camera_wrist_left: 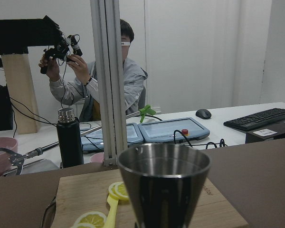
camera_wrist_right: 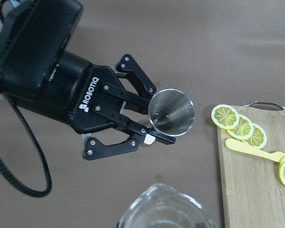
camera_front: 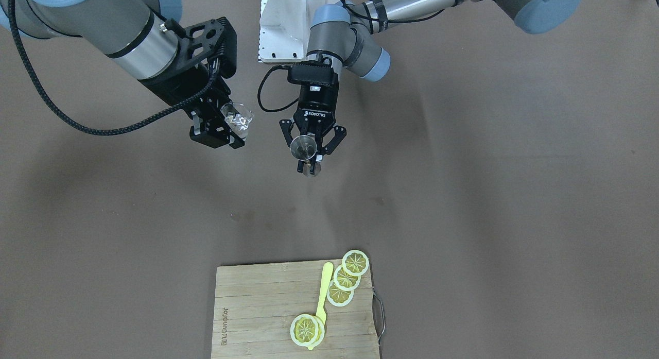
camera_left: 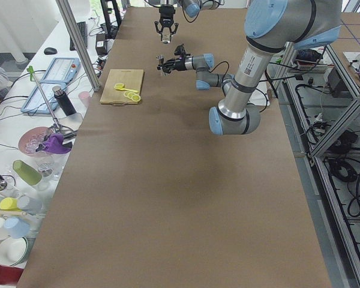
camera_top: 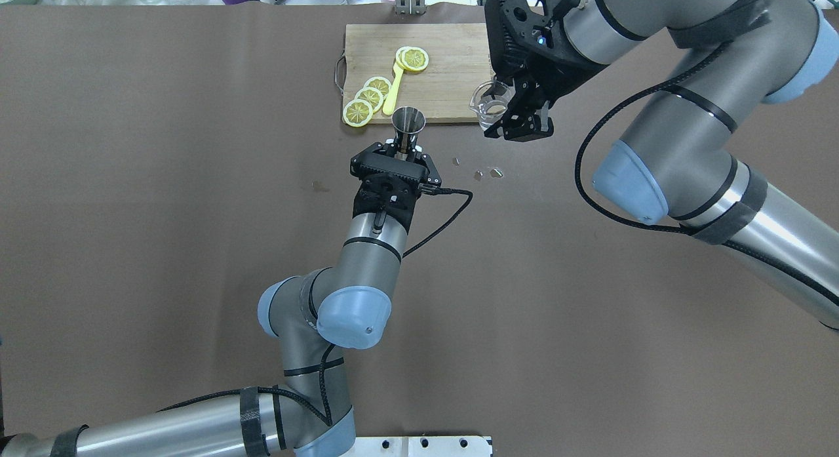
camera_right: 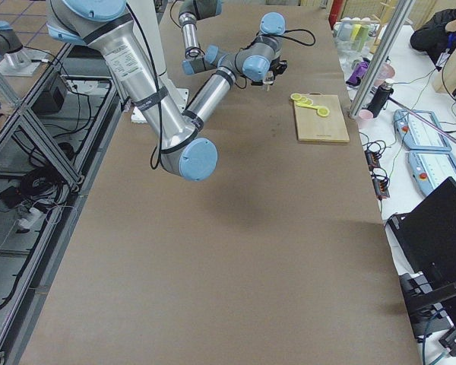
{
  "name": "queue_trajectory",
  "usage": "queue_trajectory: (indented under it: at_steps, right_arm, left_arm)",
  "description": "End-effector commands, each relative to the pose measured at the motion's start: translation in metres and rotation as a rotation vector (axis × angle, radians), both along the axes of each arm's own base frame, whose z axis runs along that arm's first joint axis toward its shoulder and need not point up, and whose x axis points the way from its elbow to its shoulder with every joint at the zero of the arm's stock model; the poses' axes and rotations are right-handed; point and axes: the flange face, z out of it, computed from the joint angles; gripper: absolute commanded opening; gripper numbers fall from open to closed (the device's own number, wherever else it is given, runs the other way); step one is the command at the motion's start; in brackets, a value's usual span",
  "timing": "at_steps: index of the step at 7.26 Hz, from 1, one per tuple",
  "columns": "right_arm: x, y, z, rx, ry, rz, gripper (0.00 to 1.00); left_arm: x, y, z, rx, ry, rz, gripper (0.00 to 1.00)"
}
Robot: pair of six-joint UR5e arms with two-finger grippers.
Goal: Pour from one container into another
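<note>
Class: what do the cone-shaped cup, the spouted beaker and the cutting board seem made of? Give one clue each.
Cone-shaped cup: polished steel, probably; mirror-like grey sheen.
Spouted beaker: clear glass or plastic; see-through.
Cutting board: pale wood; plank grain lines.

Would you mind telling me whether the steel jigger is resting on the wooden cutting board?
No, the left gripper holds the steel jigger well apart from the cutting board.
</note>
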Motion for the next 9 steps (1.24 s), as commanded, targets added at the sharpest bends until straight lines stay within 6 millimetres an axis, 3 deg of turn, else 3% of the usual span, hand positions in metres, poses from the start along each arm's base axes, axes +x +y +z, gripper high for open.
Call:
queue_trajectory:
  at_steps: [1, 7, 9]
  right_arm:
    - [-0.021, -0.025, -0.008, -0.013, 0.045, 0.018, 0.00]
    - [-0.045, -0.017, -0.046, 0.008, 0.189, -0.025, 0.00]
    - [-0.063, -0.009, -0.046, 0.011, 0.245, -0.042, 0.00]
  left_arm:
    - [0.004, -0.001, 0.000, 0.002, -0.018, 0.009, 0.00]
    - [0.010, -0.001, 0.006, -0.002, -0.030, 0.015, 0.00]
    - [0.010, -0.001, 0.006, -0.003, -0.031, 0.015, 0.00]
